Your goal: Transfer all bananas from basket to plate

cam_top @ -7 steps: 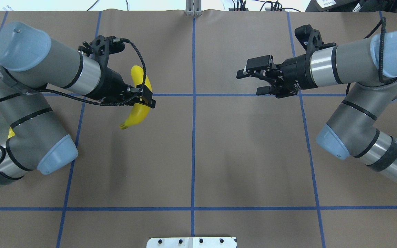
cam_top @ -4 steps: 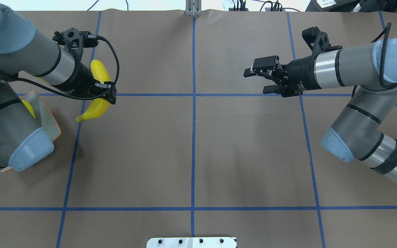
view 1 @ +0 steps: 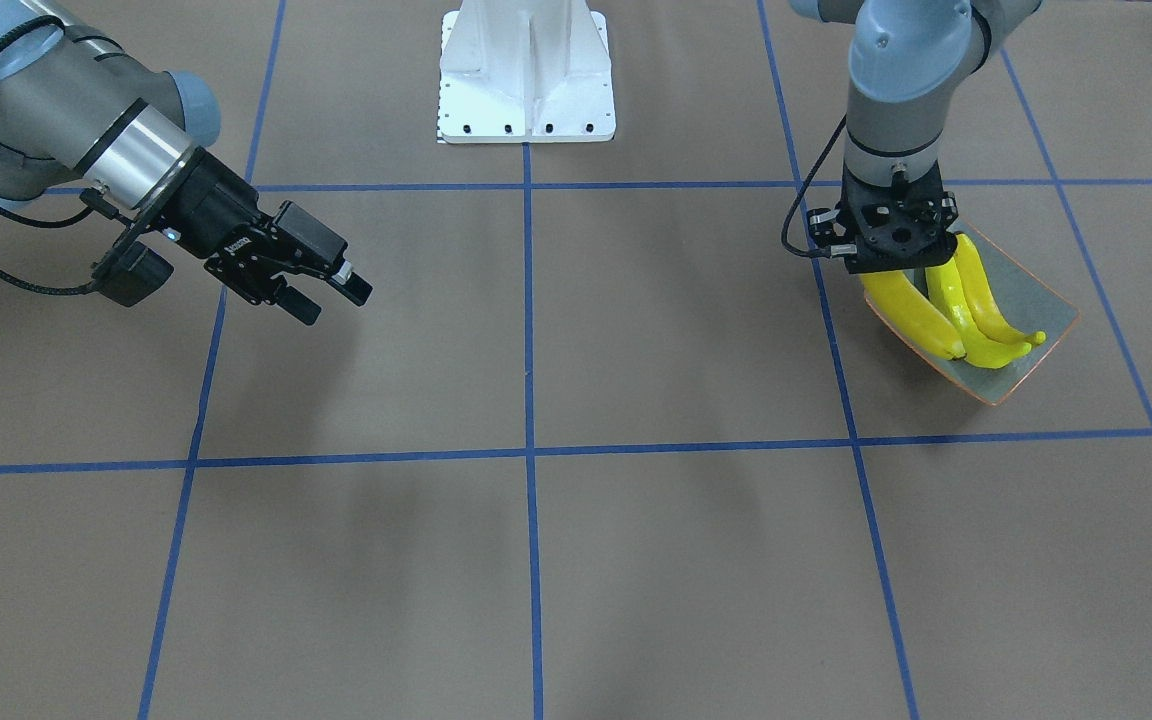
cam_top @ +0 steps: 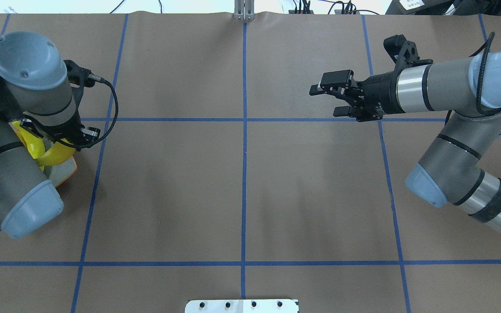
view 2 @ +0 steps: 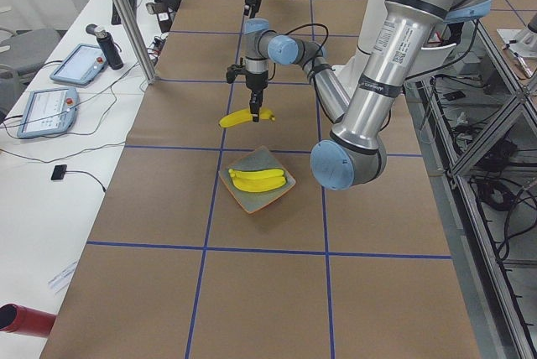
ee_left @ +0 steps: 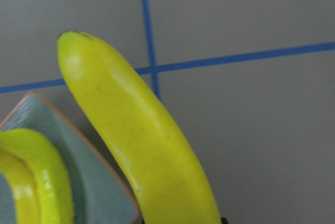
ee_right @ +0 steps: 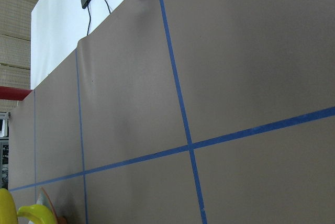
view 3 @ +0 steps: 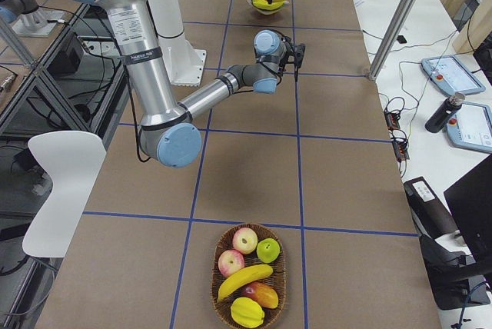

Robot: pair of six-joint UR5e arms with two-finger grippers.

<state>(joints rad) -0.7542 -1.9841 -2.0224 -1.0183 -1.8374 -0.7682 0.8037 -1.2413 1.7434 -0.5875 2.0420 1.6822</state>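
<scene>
My left gripper [view 1: 898,268] is shut on a yellow banana [view 1: 911,312] and holds it over the edge of the grey-green plate [view 1: 1048,310] that faces the table's middle. Two more bananas [view 1: 981,310] lie on the plate. In the left wrist view the held banana [ee_left: 141,140] hangs over the plate's corner [ee_left: 89,171]. In the overhead view the left arm hides most of the plate; the held banana [cam_top: 59,153] shows under the wrist. My right gripper [cam_top: 326,98] is open and empty above the bare table. One banana [view 3: 244,281] lies in the wicker basket [view 3: 214,283].
The basket also holds apples [view 3: 244,240] and other fruit, at the table's end on my right. The robot's white base [view 1: 526,70] stands at the middle of the near side. Blue tape lines cross the brown table cover.
My left arm has swung the banana from the table's left-middle out to the plate, and the wrist has turned to point down. The right arm has drawn back slightly, still open.
</scene>
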